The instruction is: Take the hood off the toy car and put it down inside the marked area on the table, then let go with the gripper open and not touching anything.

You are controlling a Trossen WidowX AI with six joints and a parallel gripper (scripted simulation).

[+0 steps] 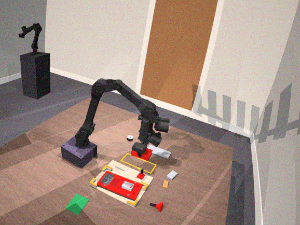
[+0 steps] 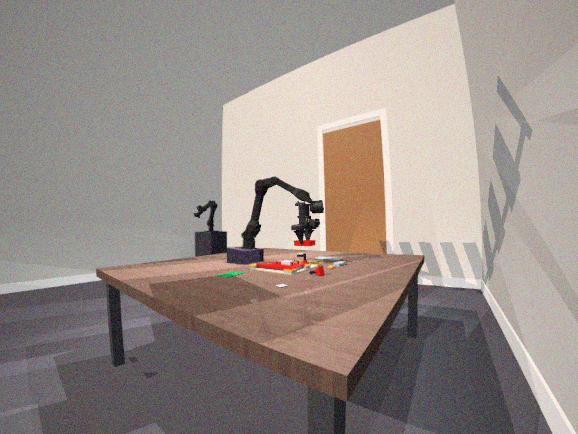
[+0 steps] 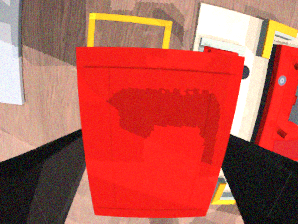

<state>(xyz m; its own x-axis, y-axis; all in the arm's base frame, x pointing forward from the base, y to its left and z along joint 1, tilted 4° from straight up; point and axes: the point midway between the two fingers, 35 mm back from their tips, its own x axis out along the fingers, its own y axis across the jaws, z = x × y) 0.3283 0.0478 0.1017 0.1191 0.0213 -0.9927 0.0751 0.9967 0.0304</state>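
One gripper (image 1: 140,155) (image 2: 304,242) (image 3: 154,137), clamped across the sides of one red hood (image 1: 148,154) (image 2: 304,243) (image 3: 160,165), and up it is, clear of the table (image 1: 181,202) (image 2: 240,310) (image 3: 50,95)! That side-to-side grip leaves the underside free, presumably so it can be set down flat. Below, the one toy car (image 1: 117,193) (image 2: 272,265) (image 3: 285,110) sits hoodless, four yellow corner brackets (image 1: 132,202) around it on one cream board (image 1: 114,164), surely there to stop it sliding as the hood came off. One yellow outline (image 1: 138,168) (image 3: 130,19) waits between board and arm's reach, the hood's long side apparently already about parallel to its own. Two red pieces with black handles: one standing on the board (image 1: 140,176), one lying at the near right (image 1: 160,206). Next, I'd say, centre, lower, release.
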